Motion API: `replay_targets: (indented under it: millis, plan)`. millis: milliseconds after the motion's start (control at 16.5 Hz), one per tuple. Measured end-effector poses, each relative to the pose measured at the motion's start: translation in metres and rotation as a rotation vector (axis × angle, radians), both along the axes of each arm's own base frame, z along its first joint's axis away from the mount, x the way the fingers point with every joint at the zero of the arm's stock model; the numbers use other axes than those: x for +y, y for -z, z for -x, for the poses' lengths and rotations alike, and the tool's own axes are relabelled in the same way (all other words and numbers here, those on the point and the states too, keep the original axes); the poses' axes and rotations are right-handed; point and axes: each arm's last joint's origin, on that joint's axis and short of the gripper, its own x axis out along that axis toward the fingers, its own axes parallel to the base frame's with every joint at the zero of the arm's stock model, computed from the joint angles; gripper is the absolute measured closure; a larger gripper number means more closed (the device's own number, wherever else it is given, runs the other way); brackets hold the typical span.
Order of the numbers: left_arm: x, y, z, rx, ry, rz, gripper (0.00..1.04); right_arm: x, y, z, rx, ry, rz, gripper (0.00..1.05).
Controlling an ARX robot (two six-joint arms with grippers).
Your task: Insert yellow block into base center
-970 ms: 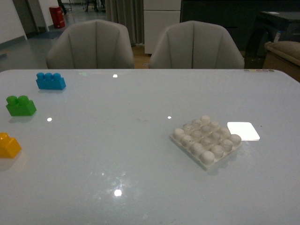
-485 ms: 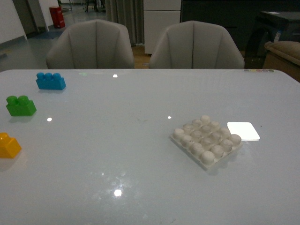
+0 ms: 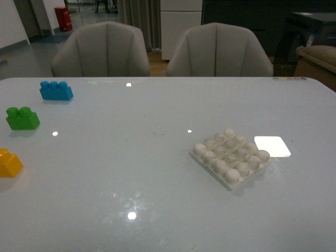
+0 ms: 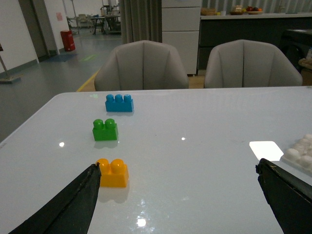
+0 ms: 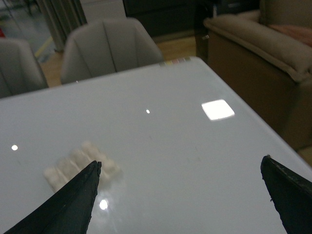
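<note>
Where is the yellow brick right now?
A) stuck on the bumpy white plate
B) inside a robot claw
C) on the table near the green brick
C: the yellow block sits on the table near the green brick, well apart from the base.

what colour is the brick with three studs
The three-stud brick is blue, clearest in the left wrist view.

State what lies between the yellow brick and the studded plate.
Front view: only bare tabletop between the yellow-orange plastic brick and the square whitish studded plate.

Probably office lounge — padded chairs (image 3: 100,50), glossy table (image 3: 131,173), sofa (image 5: 263,39).
</note>
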Motion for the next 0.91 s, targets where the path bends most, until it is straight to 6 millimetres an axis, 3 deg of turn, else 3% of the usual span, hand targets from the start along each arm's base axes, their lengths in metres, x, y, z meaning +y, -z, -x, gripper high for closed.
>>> replay_targets:
  millis: [182,303,424,485,606,727,909]
  plan:
    - [0.0,0.0,0.0,0.0,0.0,0.0,0.07,0.002,-0.057,-0.066,-0.117,-0.044,0.045,0.06]
    - [0.0,0.0,0.0,0.0,0.0,0.0,0.07,0.009,-0.061,-0.134,0.002,-0.083,0.064,0.06]
    - [0.0,0.0,0.0,0.0,0.0,0.0,0.07,0.02,-0.042,-0.194,0.167,-0.138,0.09,0.06]
    - [0.0,0.0,0.0,0.0,0.0,0.0,0.07,0.023,-0.023,-0.219,0.266,-0.172,0.093,0.06]
    - [0.0,0.0,0.0,0.0,0.0,0.0,0.07,0.026,-0.006,-0.234,0.333,-0.188,0.09,0.06]
    - [0.0,0.0,0.0,0.0,0.0,0.0,0.07,0.031,0.046,-0.254,0.529,-0.214,0.031,0.06]
    - [0.0,0.0,0.0,0.0,0.0,0.0,0.07,0.051,0.081,-0.255,0.637,-0.215,-0.058,0.06]
